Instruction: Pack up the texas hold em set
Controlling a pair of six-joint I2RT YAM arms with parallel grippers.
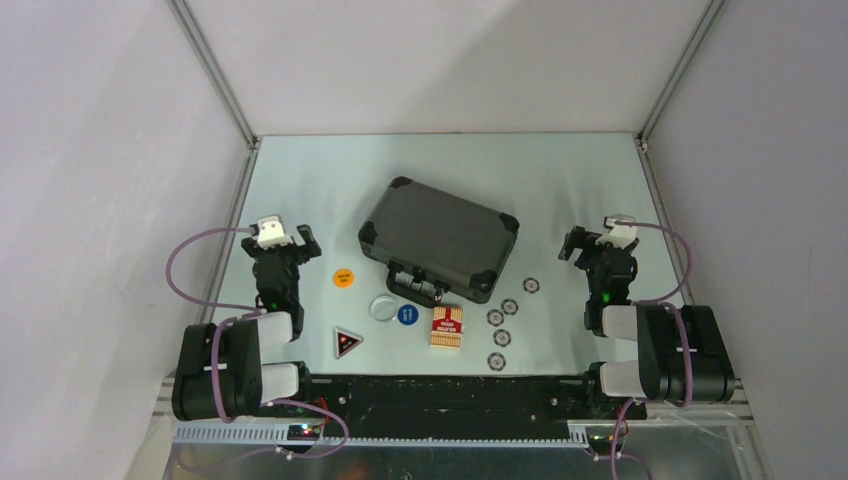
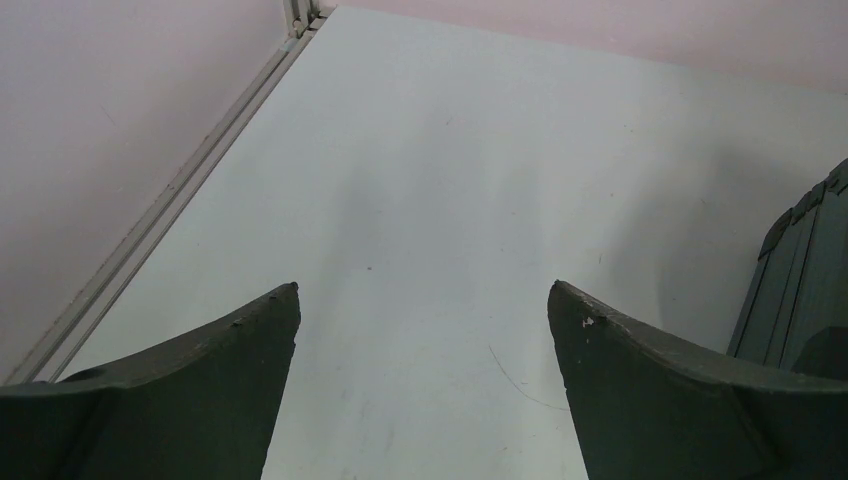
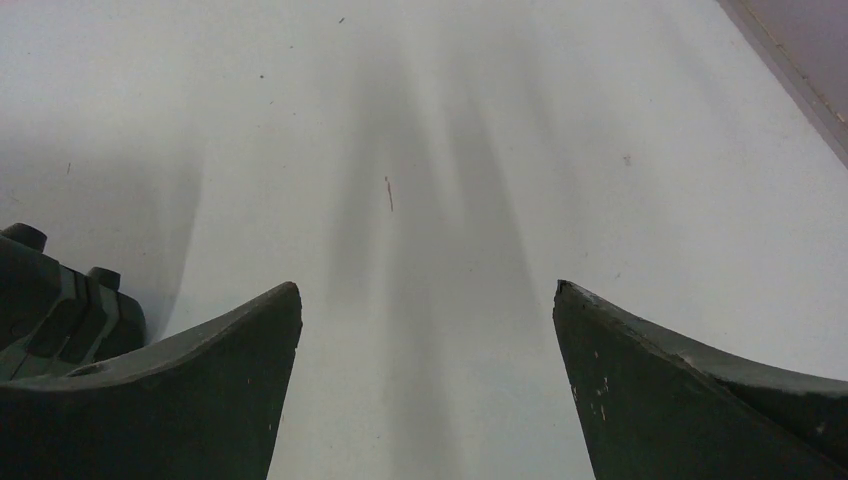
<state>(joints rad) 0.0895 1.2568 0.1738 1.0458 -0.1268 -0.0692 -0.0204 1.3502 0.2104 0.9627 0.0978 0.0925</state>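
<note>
The dark grey briefcase lies closed in the middle of the table, handle toward me; its edge shows in the left wrist view and the right wrist view. In front of it lie the red card box, several striped poker chips, an orange button, a white button, a blue button and the dark triangular marker. My left gripper is open and empty left of the case. My right gripper is open and empty right of it.
White walls with metal rails enclose the table on three sides. A black bar runs between the arm bases at the near edge. Purple cables loop beside each arm.
</note>
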